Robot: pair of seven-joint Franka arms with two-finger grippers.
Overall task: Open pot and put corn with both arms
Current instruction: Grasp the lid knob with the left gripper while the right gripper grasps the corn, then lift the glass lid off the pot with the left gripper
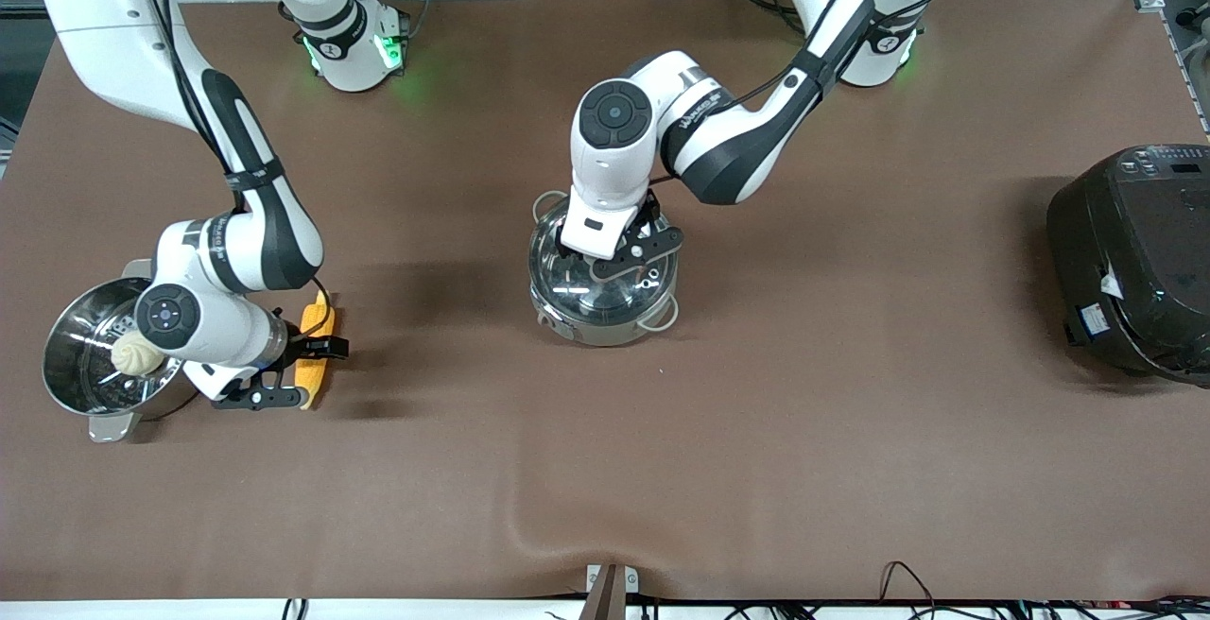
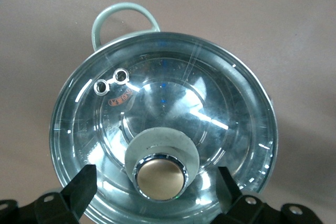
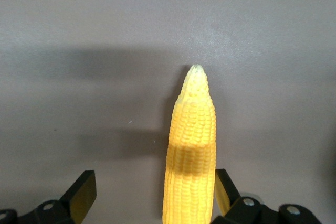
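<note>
Brown worktop (image 1: 756,412) carries the lidded pot (image 1: 605,318) at centre, left gripper (image 2: 157,192) jaws released astride its knob (image 2: 160,177), while toward the right arm's end the right gripper (image 3: 152,198) jaws, also released, straddle the corn (image 3: 191,150) across its long axis.

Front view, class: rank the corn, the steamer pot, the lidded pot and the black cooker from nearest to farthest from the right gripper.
1. Corn: between the right gripper fingers.
2. Steamer pot: beside it, at the right arm's end.
3. Lidded pot: mid-table, under the left gripper.
4. Black cooker: at the table's edge, beyond the left gripper.
</note>
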